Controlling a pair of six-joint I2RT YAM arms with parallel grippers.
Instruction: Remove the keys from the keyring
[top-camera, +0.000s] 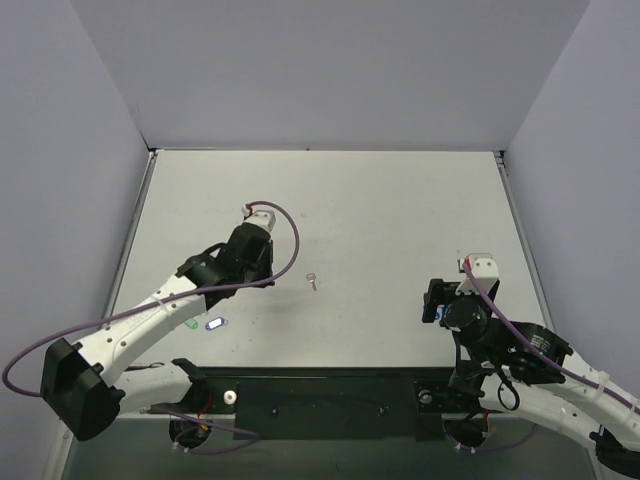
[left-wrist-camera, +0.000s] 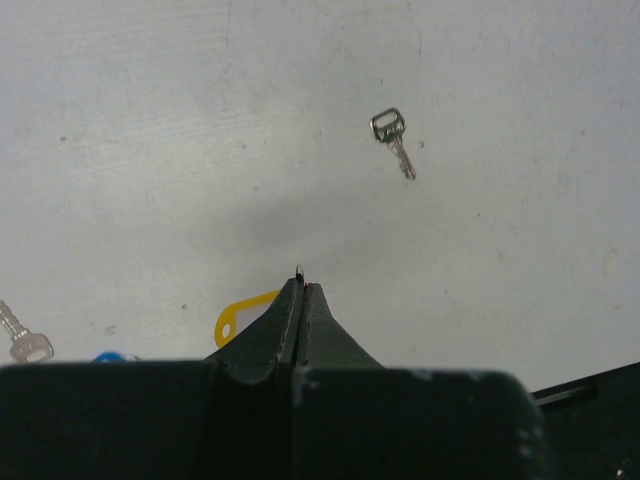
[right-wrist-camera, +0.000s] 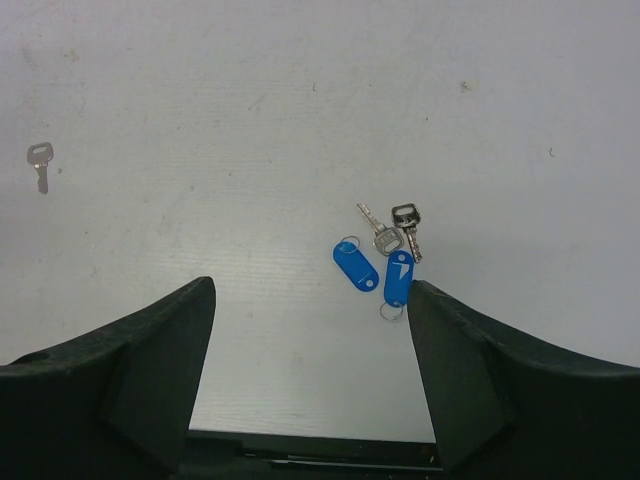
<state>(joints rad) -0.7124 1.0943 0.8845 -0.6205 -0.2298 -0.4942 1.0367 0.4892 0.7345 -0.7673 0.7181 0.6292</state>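
My left gripper (left-wrist-camera: 298, 285) is shut on the thin metal keyring (left-wrist-camera: 298, 268), whose top pokes out above the fingertips. The keyring's yellow tag (left-wrist-camera: 238, 315) hangs just left of the jaws, partly hidden behind a finger. The small silver-grey key (left-wrist-camera: 393, 140) lies loose on the table ahead and to the right, apart from the ring. It also shows in the top view (top-camera: 313, 280) and at the far left of the right wrist view (right-wrist-camera: 40, 162). In the top view my left gripper (top-camera: 258, 268) is left of the key. My right gripper (right-wrist-camera: 310, 300) is open and empty above the table.
Two blue tags (right-wrist-camera: 355, 266) with silver keys (right-wrist-camera: 388, 238) lie between my right gripper's fingers. A green tag (top-camera: 190, 323) and a white-and-blue tag (top-camera: 215, 323) lie near the front left. Another silver key (left-wrist-camera: 25, 342) shows low in the left wrist view. The black base plate (top-camera: 320, 390) runs along the near edge.
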